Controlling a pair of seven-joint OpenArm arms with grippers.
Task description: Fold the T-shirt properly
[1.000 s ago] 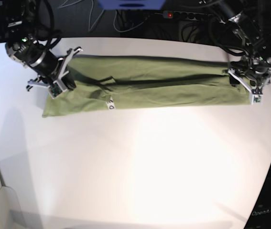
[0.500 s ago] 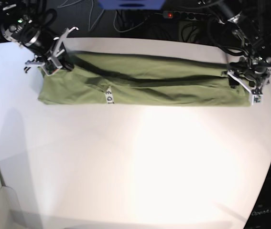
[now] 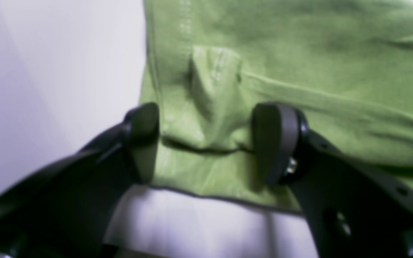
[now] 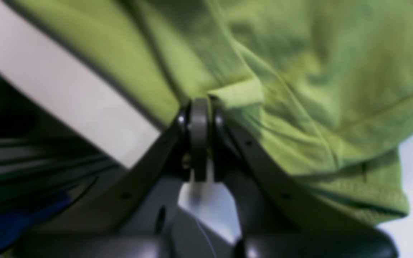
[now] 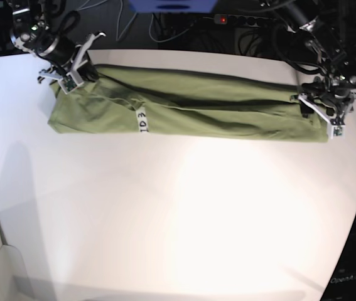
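Note:
The olive-green T-shirt (image 5: 215, 116) lies stretched in a long band across the far part of the white table (image 5: 178, 213), its white tag (image 5: 141, 120) facing up. At the shirt's left end my right gripper (image 5: 71, 76) is shut on a fold of cloth; in the right wrist view the right gripper (image 4: 200, 118) pinches the T-shirt (image 4: 299, 89) tightly. At the shirt's right end my left gripper (image 5: 319, 113) stands open. In the left wrist view the left gripper (image 3: 210, 143) has its fingers (image 3: 276, 143) wide apart, straddling the hem of the T-shirt (image 3: 299, 53), which rests on the table.
Loose cables lie behind the table's far edge. A blue object (image 5: 171, 5) sits at the top centre. The table's right edge runs close behind the left arm.
My right gripper has carried the shirt's left end away toward the table's far edge, tightening the cloth. The tag has slid toward the far edge. The left gripper has stayed put.

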